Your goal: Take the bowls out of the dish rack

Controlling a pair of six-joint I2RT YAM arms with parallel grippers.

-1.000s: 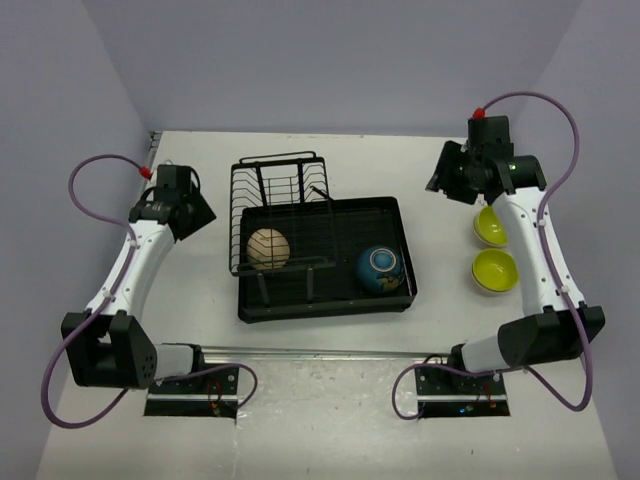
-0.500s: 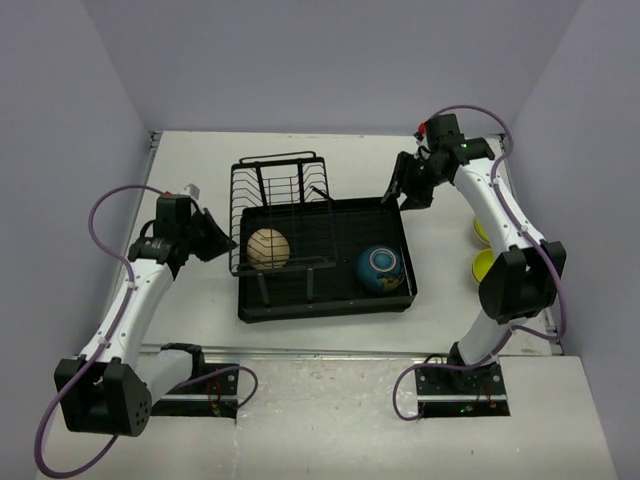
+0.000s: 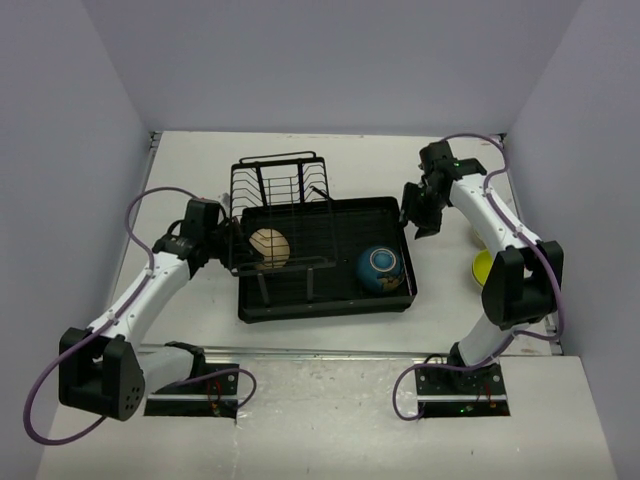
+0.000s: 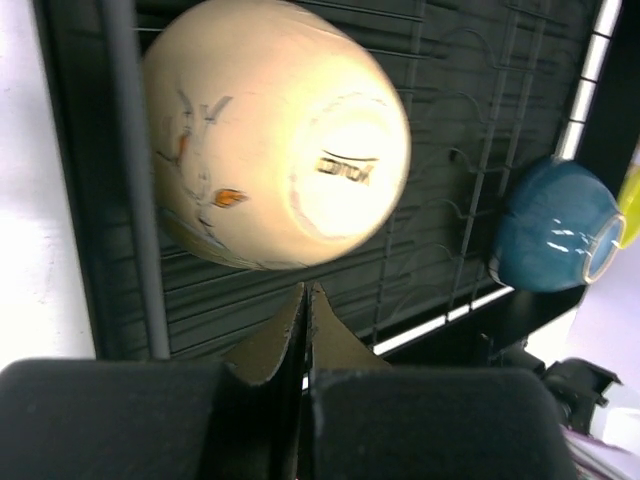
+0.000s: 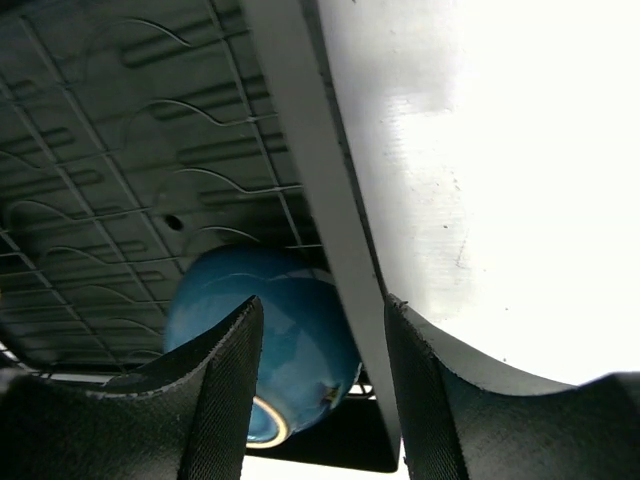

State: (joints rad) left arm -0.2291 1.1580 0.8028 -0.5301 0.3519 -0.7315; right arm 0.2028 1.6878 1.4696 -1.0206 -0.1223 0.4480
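Note:
The black dish rack (image 3: pixel 300 195) joins a wide black tray (image 3: pixel 330 300). A cream-white bowl (image 3: pixel 268 248) lies on its side in the wire part, its foot facing my left wrist camera (image 4: pixel 275 135). The glossy blue bowl (image 3: pixel 381 268) lies in the tray's right side. My left gripper (image 3: pixel 222 240) is shut and empty, its tips (image 4: pixel 306 292) just short of the cream bowl. My right gripper (image 3: pixel 418 215) is open over the tray's right rim (image 5: pixel 310 160). The blue bowl (image 5: pixel 265 330) shows beyond its left finger (image 5: pixel 225 380).
A lime-green bowl (image 3: pixel 482 266) sits on the table right of the tray, mostly behind my right arm. A sliver of a second one (image 3: pixel 477 234) shows just beyond it. Purple walls close in the table on three sides.
My left gripper has moved right to the rack's left side. My right gripper has moved down and a little left to the tray's right rim.

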